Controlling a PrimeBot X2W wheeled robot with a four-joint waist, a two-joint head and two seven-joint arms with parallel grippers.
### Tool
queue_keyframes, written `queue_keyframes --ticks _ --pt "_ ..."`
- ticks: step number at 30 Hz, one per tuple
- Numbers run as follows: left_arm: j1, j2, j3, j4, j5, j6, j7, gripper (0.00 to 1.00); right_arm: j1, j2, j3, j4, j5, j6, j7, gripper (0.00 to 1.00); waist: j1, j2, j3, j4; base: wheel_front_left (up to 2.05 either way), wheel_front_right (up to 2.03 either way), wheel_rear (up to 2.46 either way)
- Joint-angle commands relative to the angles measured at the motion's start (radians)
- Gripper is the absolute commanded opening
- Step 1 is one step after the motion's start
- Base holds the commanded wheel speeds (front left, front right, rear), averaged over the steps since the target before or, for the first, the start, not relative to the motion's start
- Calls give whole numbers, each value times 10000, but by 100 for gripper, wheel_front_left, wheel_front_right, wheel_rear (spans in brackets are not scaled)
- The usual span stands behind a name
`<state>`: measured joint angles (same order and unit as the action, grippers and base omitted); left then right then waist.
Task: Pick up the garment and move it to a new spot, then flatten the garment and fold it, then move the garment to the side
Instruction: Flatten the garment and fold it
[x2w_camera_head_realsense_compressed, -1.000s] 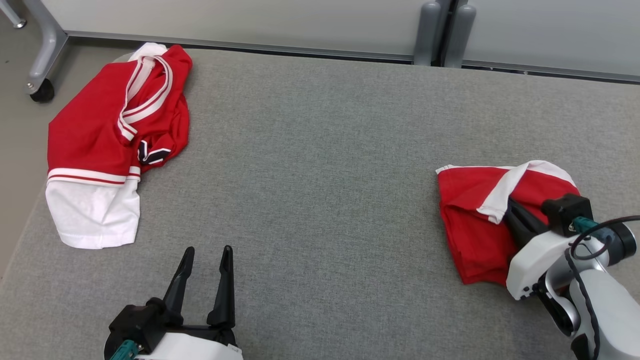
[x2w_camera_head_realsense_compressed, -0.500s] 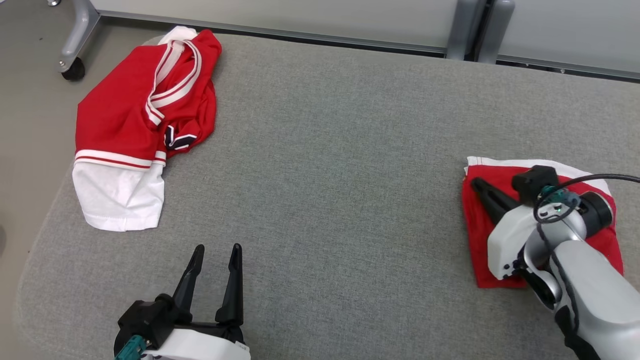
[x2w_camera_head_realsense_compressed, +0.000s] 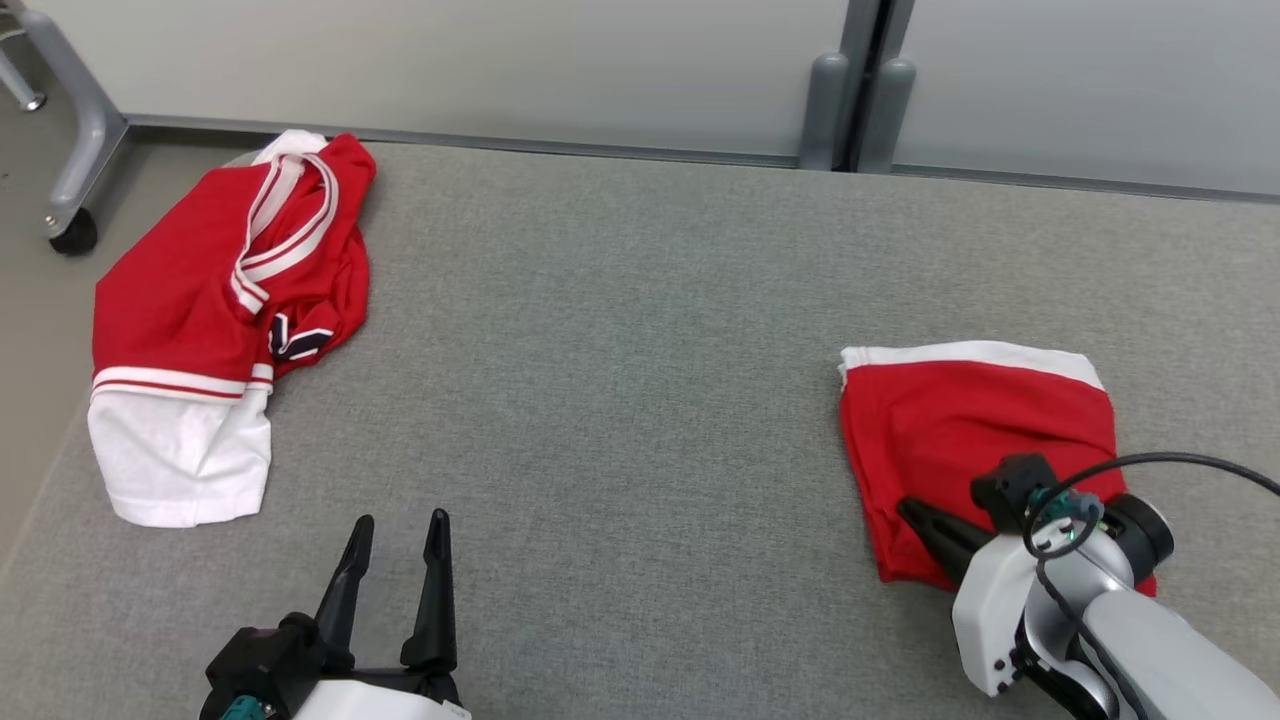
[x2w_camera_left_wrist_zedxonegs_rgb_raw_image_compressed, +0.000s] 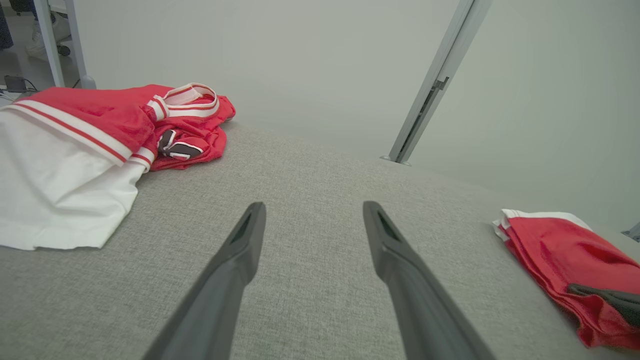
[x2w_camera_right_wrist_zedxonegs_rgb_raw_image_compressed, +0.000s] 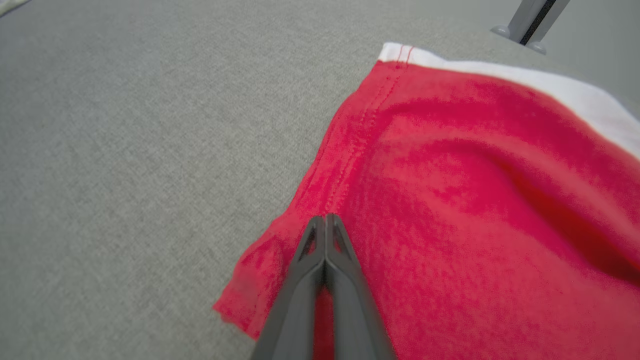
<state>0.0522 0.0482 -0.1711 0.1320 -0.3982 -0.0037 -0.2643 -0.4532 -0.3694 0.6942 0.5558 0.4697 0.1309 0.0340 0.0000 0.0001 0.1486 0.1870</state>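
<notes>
A folded red garment (x2w_camera_head_realsense_compressed: 975, 440) with a white band along its far edge lies flat at the right of the grey table (x2w_camera_head_realsense_compressed: 620, 350). It also appears in the left wrist view (x2w_camera_left_wrist_zedxonegs_rgb_raw_image_compressed: 565, 255) and the right wrist view (x2w_camera_right_wrist_zedxonegs_rgb_raw_image_compressed: 475, 200). My right gripper (x2w_camera_head_realsense_compressed: 908, 510) is shut, its tips together over the garment's near left corner (x2w_camera_right_wrist_zedxonegs_rgb_raw_image_compressed: 325, 220), with no fabric seen between the fingers. My left gripper (x2w_camera_head_realsense_compressed: 400, 520) stands open over bare table at the front left (x2w_camera_left_wrist_zedxonegs_rgb_raw_image_compressed: 315, 207), holding nothing.
A second red and white garment (x2w_camera_head_realsense_compressed: 200, 310) lies crumpled at the table's far left corner (x2w_camera_left_wrist_zedxonegs_rgb_raw_image_compressed: 75, 135), partly hanging over the edge. Behind the table are a pale wall panel and grey posts (x2w_camera_head_realsense_compressed: 845, 100). A wheeled metal leg (x2w_camera_head_realsense_compressed: 70, 225) stands on the floor at left.
The head camera has shifted. The garment at right, bunched with its white band flipped over a second ago, now lies flat and folded. My right gripper has drawn back to its near left corner.
</notes>
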Motion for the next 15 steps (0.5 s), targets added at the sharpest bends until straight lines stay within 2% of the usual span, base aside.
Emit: queue_keyframes --ticks 1,4,8,13,14,15 --pt "34 42 84 -6 30 -26 0 100 172 -115 72 -42 87 -3 69 0 0 -1 -222 -264 0 0 0" --pt "134 39 172 4 97 -48 0 100 487 -305 343 -311 330 -3 81 0 0 -1 -376 -501 0 0 0" --pt "330 41 364 46 204 -93 0 100 685 -319 376 -744 544 -3 -452 0 0 -1 -640 -788 0 0 0" --pt "672 43 655 88 412 -180 0 100 1256 -385 -569 -1324 621 -3 -1468 0 0 -1 -1203 -880 0 0 0" --pt "766 38 724 69 448 -182 0 100 1490 -395 -958 -1442 583 -3 -1742 10 0 -1 -1363 -873 0 0 0" --pt "851 41 805 15 491 -183 0 100 1745 -421 -1374 -1561 478 -3 -2035 31 0 -1 -1509 -866 0 0 0"
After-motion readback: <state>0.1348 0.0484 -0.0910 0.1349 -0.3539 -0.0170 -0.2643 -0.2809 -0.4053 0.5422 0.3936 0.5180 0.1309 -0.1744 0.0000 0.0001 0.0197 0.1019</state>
